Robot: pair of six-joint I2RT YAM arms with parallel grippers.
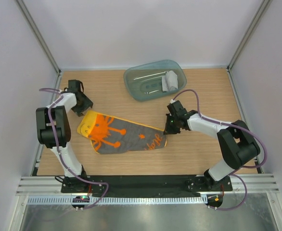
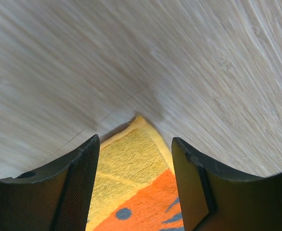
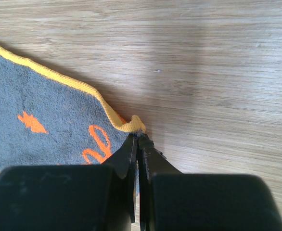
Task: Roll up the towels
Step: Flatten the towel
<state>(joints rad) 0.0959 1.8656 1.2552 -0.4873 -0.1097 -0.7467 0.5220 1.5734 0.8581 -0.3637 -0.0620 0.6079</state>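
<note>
The grey towel (image 1: pixel 169 81) looks rolled, lying in the teal tray (image 1: pixel 133 87). The yellow-orange towel (image 1: pixel 124 134) lies flat on the worktop (image 1: pixel 208 91), not yet rolled. The right gripper (image 3: pixel 138 139) is clenched on its corner hem; the left gripper (image 2: pixel 135 143) stands released astride the opposite corner.

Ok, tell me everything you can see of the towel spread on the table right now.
The towel lies spread flat on the wooden table, its long side running left to right at a slight slant. It is soft, terry-looking cloth with a grey field, a yellow hem, a yellow left end, and an orange cartoon creature and lettering. The right gripper is shut on its right-hand corner, where the hem bunches into a small peak. The open left gripper straddles the yellow left corner; whether it touches cannot be told.
</note>
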